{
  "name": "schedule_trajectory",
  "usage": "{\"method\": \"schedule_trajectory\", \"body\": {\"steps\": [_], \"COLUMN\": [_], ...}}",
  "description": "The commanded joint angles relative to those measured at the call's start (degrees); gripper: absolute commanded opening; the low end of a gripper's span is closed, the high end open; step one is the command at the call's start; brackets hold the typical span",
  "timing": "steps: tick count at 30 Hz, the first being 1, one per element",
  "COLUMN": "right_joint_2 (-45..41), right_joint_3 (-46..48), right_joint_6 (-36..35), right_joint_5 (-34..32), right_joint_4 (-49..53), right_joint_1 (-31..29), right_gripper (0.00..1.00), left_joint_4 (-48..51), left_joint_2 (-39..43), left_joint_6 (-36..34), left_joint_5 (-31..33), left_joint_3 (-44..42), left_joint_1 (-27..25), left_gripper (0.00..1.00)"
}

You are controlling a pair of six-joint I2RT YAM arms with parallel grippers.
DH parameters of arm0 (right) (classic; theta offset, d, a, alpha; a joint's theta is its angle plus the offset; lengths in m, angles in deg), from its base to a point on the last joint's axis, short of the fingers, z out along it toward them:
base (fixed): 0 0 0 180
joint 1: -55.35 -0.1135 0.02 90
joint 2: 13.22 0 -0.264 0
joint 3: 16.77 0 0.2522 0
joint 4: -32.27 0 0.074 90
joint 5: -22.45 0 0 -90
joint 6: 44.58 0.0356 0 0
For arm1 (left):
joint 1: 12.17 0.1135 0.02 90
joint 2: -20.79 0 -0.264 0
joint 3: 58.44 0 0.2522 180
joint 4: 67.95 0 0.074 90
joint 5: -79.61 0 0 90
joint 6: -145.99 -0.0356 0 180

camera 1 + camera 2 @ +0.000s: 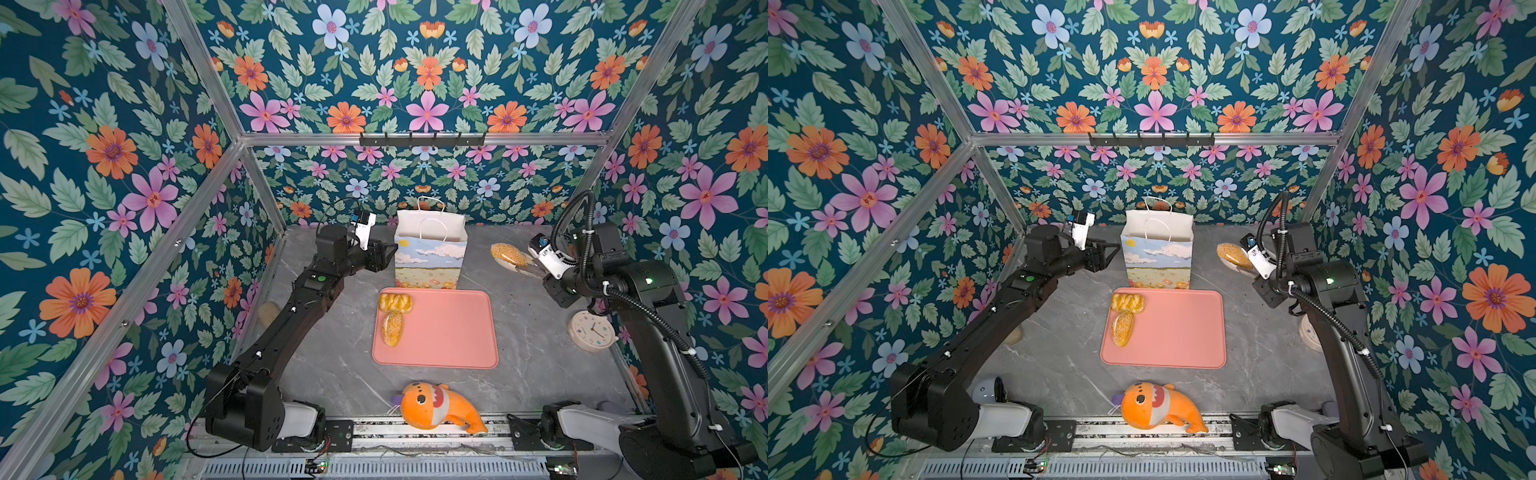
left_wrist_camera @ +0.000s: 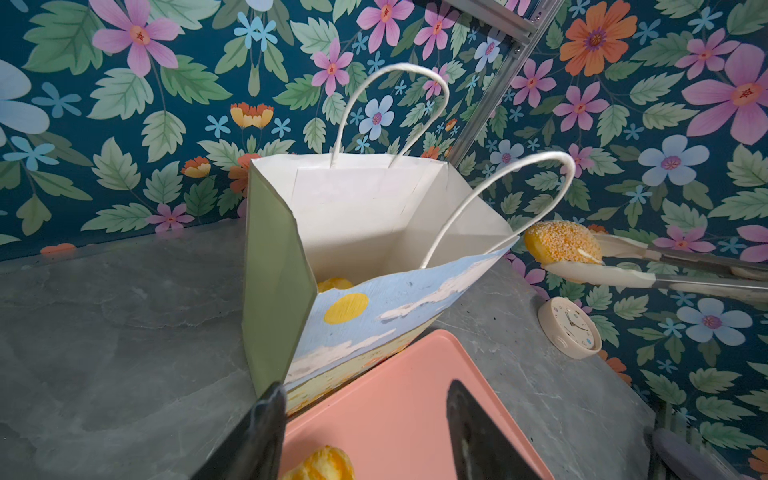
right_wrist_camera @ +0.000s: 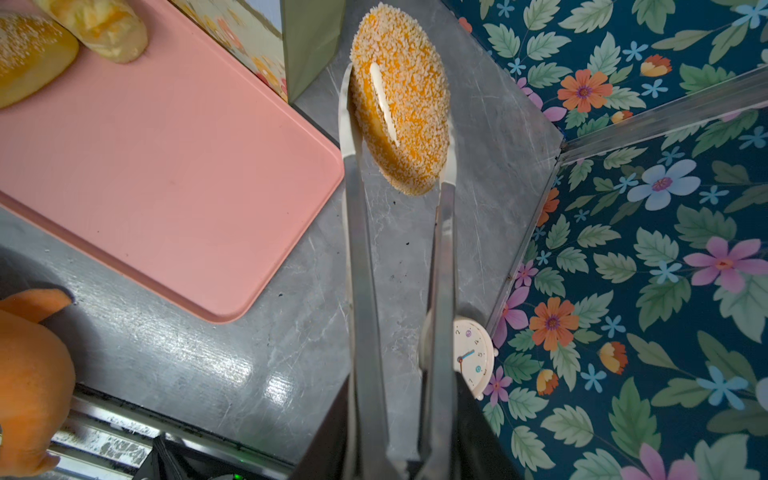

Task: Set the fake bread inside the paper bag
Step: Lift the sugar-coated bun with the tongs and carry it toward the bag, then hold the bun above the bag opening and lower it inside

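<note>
Above the grey counter (image 1: 332, 365), right fingers (image 3: 482, 436) are clamping tongs (image 3: 361, 291) pinching a sesame roll (image 1: 508, 254) slanting upper-left to lower-right. Left fingers (image 2: 478, 436) are hanging spread.

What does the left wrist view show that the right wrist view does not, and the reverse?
Only the left wrist view shows the inside of the paper bag, with one bread piece at its bottom. Only the right wrist view shows the plush fish and another sesame roll lying on the pink tray. Both show the tongs clamping a sesame roll, the tray and the clock.
</note>
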Motion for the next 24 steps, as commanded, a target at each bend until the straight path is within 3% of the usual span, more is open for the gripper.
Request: {"method": "schedule_trajectory", "body": {"steps": [1, 7, 17, 24], "right_joint_2": [2.17, 6.21, 11.30, 14.37], "right_joint_3": [-2.55, -7.77, -17.77, -22.39], "right_joint_6": [0.36, -0.21, -0.04, 1.03], "right_joint_5": [2.68, 4.92, 16.40, 24.63], "right_joint_4": [-3.26, -4.64, -5.75, -6.54], "right_joint_1": [0.22, 0.45, 0.38, 0.42], "right_gripper": [0.31, 0.31, 0.31, 0.31], "left_joint_4": [0.03, -0.15, 3.56, 5.39], "left_joint_2": [-0.50, -1.68, -4.41, -7.71], "left_joint_6": [0.41, 1.18, 3.40, 5.46], "left_joint_5": [0.61, 0.81, 6.69, 5.90], "left_joint_3": [0.96, 1.72, 6.48, 11.41], "left_joint_1": [0.11, 0.24, 1.16, 1.42], "left_gripper": [0.62, 0.63, 0.63, 0.62]}}
